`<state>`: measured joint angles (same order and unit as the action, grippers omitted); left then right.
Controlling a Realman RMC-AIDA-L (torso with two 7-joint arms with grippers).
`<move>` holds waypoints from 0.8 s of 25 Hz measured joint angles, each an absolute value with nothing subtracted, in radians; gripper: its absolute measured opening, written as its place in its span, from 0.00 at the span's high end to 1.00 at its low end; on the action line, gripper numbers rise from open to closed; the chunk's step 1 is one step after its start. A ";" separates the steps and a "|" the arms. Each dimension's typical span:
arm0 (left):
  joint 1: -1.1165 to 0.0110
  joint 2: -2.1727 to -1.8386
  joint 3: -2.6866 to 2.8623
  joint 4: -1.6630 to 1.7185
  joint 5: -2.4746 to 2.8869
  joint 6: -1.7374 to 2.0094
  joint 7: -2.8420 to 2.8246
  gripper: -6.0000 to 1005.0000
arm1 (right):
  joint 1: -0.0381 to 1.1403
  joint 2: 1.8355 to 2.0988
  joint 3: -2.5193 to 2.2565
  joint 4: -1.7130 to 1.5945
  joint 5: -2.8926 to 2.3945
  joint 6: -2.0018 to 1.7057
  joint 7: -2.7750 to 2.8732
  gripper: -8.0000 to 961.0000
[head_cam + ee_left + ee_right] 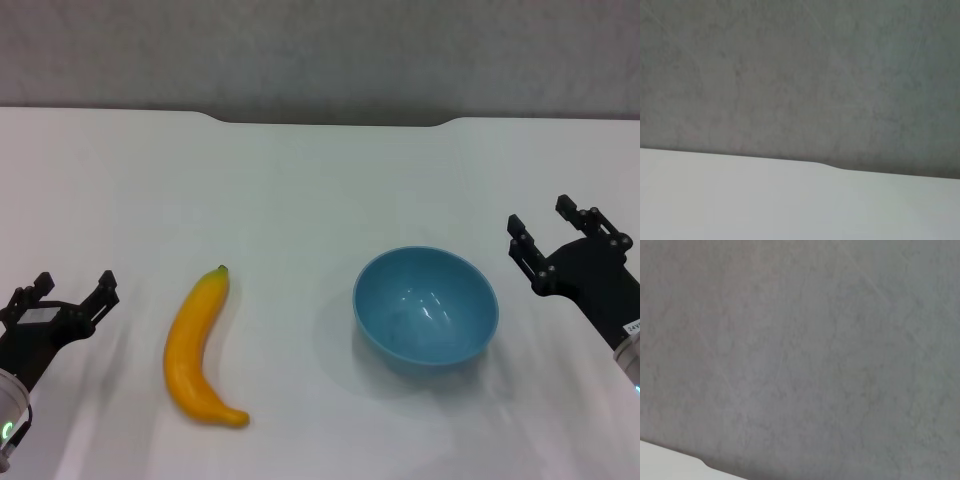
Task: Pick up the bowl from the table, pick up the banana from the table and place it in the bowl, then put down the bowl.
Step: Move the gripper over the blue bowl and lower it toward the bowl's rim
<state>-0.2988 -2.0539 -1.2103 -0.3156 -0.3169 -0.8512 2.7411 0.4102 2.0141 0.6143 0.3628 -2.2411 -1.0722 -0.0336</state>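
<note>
Glossy light-blue round bowl (426,306) sits centre-right, just left of the open right gripper (545,235); curved yellow banana (200,347) lies right of the open left gripper (70,290).

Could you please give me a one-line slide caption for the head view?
Open left gripper and right gripper flank the banana and empty blue bowl on the white table.

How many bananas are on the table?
1. The banana lies on the table, between the left gripper and the bowl. Nothing seems hidden.
</note>
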 joint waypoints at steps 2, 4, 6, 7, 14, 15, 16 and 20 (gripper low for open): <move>-0.299 -2.054 -1.210 -0.316 -0.317 -0.851 2.741 0.10 | 0.411 2.014 0.613 0.363 -2.241 -1.072 -0.034 0.33; -0.299 -2.054 -1.210 -0.316 -0.316 -0.851 2.741 0.10 | 0.411 2.014 0.613 0.364 -2.241 -1.072 -0.034 0.33; -0.299 -2.054 -1.210 -0.318 -0.316 -0.851 2.741 0.10 | 0.411 2.014 0.613 0.365 -2.241 -1.068 -0.034 0.34; -0.297 -2.053 -1.210 -0.321 -0.314 -0.851 2.733 0.10 | 0.411 2.014 0.614 0.369 -2.241 -1.060 -0.034 0.34; -0.286 -2.039 -1.210 -0.337 -0.290 -0.859 2.654 0.10 | 0.411 2.008 0.621 0.409 -2.242 -1.047 -0.034 0.33; -0.283 -2.037 -1.211 -0.345 -0.280 -0.857 2.646 0.10 | 0.411 2.006 0.622 0.419 -2.242 -1.046 -0.036 0.33; -0.279 -2.034 -1.213 -0.358 -0.263 -0.855 2.638 0.10 | 0.411 2.005 0.624 0.429 -2.243 -1.043 -0.038 0.33; -0.250 -2.020 -1.224 -0.454 -0.201 -0.819 2.609 0.10 | 0.413 1.992 0.647 0.486 -2.253 -0.984 -0.051 0.33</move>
